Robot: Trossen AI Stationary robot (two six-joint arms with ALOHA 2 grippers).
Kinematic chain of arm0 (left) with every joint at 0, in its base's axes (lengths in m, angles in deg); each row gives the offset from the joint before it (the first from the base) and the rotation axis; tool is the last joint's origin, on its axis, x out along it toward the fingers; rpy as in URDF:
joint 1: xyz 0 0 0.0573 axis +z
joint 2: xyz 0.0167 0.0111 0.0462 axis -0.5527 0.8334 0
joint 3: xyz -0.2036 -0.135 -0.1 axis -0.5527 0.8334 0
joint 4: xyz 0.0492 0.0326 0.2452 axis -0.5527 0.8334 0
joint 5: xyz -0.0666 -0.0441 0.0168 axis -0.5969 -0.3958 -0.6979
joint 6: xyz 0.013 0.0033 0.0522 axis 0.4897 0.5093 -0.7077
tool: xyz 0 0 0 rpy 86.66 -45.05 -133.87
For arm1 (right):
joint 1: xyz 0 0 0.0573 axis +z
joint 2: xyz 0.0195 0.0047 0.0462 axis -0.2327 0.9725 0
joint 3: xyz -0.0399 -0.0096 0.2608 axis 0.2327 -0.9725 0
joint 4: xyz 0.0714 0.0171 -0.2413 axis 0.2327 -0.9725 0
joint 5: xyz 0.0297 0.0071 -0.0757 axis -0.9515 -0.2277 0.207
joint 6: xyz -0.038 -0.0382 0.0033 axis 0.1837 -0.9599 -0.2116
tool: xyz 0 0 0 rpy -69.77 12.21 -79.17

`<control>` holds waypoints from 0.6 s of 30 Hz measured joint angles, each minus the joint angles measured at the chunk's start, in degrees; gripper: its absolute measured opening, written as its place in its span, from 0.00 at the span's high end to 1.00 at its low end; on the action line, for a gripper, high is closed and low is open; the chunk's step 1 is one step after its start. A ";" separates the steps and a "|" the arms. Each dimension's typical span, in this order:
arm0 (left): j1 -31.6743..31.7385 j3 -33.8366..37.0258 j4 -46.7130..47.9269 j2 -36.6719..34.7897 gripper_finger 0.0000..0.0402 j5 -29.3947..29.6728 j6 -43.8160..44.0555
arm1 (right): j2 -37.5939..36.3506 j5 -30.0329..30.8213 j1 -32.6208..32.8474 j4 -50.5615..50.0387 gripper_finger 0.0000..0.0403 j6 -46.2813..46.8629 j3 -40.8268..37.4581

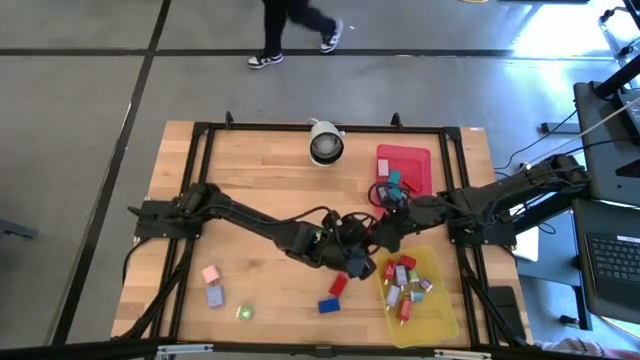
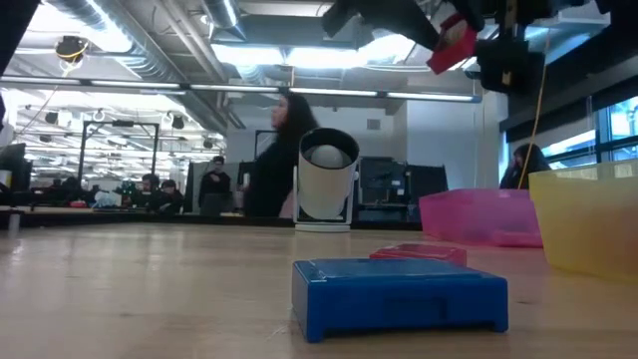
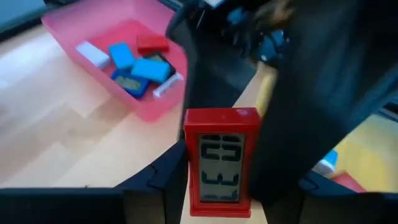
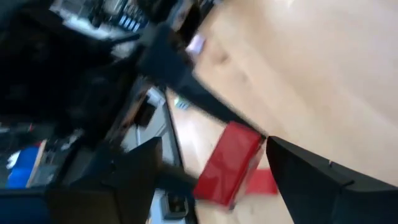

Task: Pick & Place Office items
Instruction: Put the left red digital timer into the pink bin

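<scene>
A red block [image 3: 221, 163] with a grey display label sits in my shut left gripper [image 3: 219, 193], high above the table in the low view [image 2: 452, 47]. In the high view my left gripper [image 1: 358, 266] hangs just left of the yellow tray [image 1: 447, 318]. My right gripper [image 1: 385, 233] is close beside it, open. In its wrist view the red block [image 4: 229, 163] shows between the right gripper's [image 4: 211, 148] spread fingers, apart from both. On the table lie loose office items: red [image 1: 338, 285], blue [image 1: 328, 305], green [image 1: 243, 312], lilac [image 1: 215, 295] and pink [image 1: 211, 273]. My left gripper pinches the red block between its two fingers by the two long side edges, near its lower end [image 3: 194, 198]. The block stands out along the fingers with its labelled face toward the wrist camera. It is lifted clear of the table and tilted.
A red tray [image 1: 418, 158] at the far right holds several blue blocks. The yellow tray holds several red, lilac and teal blocks. A white round camera [image 1: 325, 143] stands at the far middle. A person walks beyond the far edge.
</scene>
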 joint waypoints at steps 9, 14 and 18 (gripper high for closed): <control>0.51 -0.03 -0.46 0.00 0.60 2.06 -4.33 | 0.05 1.32 -0.28 -1.16 0.47 -0.23 0.00; 0.48 -0.03 -0.50 0.00 0.61 2.59 -5.47 | 0.05 1.50 -0.27 -1.93 0.64 -0.23 0.00; 0.49 -0.03 -0.35 0.00 0.60 3.29 -5.91 | 0.05 1.45 -0.50 -2.27 0.76 0.27 -0.02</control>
